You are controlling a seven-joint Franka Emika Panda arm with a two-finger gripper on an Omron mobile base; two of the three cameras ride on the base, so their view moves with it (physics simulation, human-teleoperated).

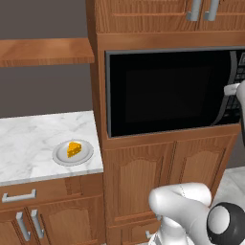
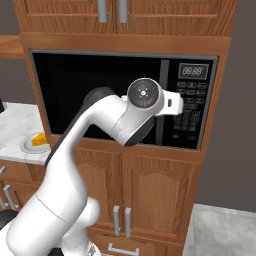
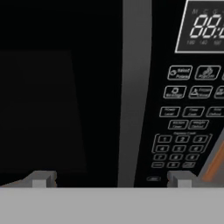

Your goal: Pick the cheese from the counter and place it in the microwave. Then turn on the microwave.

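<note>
Facing the microwave (image 2: 125, 97), the claw (image 3: 111, 179) is standing wide open and is gripping nothing. Its two fingertips (image 3: 43, 178) are spread to both sides of the long grey handle (image 3: 136, 87), which is running just ahead of the claw between the dark glass door (image 3: 57, 87) and the button panel (image 3: 183, 122). This position makes sense, I think, because the door is closed and it must be pulled open before anything can go inside. The display (image 3: 204, 26) is sitting above the buttons, on the right of the claw. I cannot tell if the fingertips are touching the handle or are only near it.

The cheese (image 1: 73, 149) is waiting far to the left of the claw and lower, well apart from it. It is lying on a round grey plate (image 1: 60, 157) on the counter (image 1: 33, 139), beside the wooden cabinet that is holding the microwave. The picking step is not yet done.
</note>
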